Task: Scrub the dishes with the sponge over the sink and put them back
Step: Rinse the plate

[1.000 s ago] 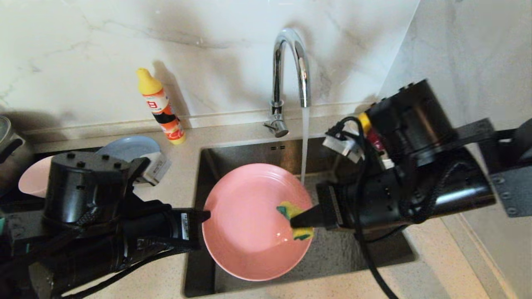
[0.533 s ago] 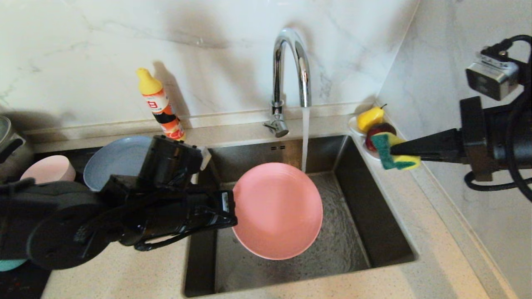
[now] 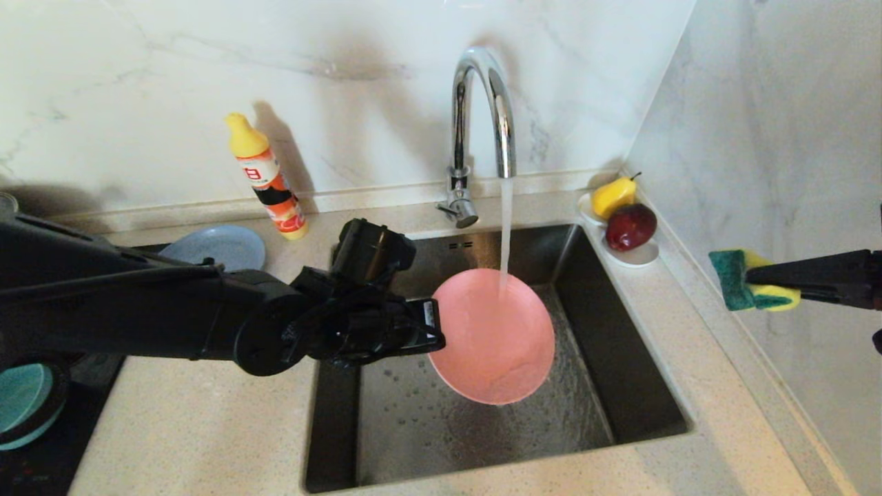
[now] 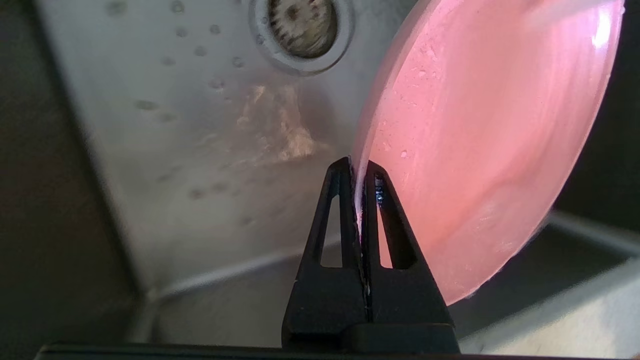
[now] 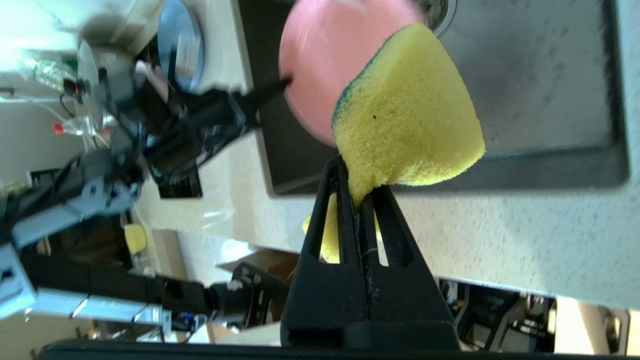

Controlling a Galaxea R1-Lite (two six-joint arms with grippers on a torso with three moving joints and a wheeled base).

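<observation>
The left tool [image 3: 435,332] is clamped on the salmon-pink plate [image 3: 493,337] at its 9 o'clock rim, tilted over the sink [image 3: 620,344] under the running faucet [image 3: 482,110]. The right tool [image 3: 747,279] pinches the sponge [image 3: 751,289] above the counter [image 3: 696,324] at 3 o'clock, well apart.

The left arm stretches across from the left, its hand [image 3: 435,331] pinched tight. The right hand [image 3: 747,281], also clamped, points in level from the right edge.
</observation>
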